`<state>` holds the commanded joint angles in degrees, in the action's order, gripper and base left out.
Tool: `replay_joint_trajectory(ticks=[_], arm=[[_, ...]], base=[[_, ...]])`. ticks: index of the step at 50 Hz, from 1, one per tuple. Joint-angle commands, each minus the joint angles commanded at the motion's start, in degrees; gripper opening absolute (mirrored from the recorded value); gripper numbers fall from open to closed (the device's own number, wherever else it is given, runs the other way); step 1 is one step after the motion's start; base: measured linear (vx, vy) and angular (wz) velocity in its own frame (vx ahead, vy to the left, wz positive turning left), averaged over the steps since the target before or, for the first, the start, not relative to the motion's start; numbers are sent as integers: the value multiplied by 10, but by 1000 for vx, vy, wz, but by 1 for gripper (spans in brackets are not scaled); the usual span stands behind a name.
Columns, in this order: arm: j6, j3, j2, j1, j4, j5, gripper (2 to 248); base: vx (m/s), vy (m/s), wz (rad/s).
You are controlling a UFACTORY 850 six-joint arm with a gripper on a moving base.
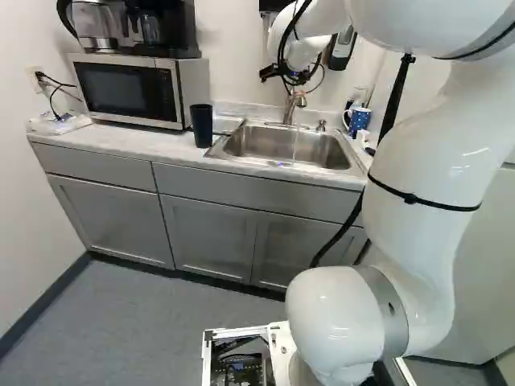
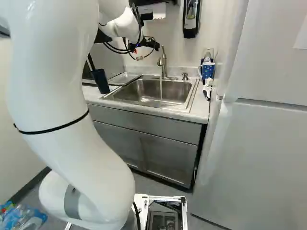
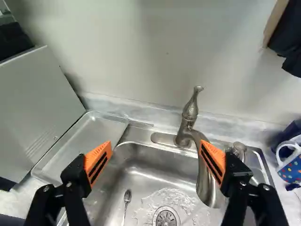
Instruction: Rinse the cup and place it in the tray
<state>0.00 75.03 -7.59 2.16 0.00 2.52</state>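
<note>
Gripper (image 3: 157, 160) is over the sink (image 1: 310, 165), upper center of the left base view; jaws wide apart, orange pads (image 3: 100, 162) facing each other. Faucet (image 3: 185, 134) is ahead of the gripper, its spout near one finger; water running into the basin. Dark cup (image 1: 201, 126) stands upright on the counter (image 1: 133, 143), upper left of the left base view, between microwave (image 1: 129, 90) and sink. Metal tray (image 3: 77, 150) is just beside the sink, near that cup. Spotted mug (image 2: 207, 71) is upper right of the right base view. Can't tell which one is the task's cup.
</note>
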Motion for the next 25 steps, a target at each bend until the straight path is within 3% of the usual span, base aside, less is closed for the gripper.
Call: replay_joint_trajectory(ticks=[25], arm=[[0,-40,38,4,0,20,247]], base=[[0,0,0]])
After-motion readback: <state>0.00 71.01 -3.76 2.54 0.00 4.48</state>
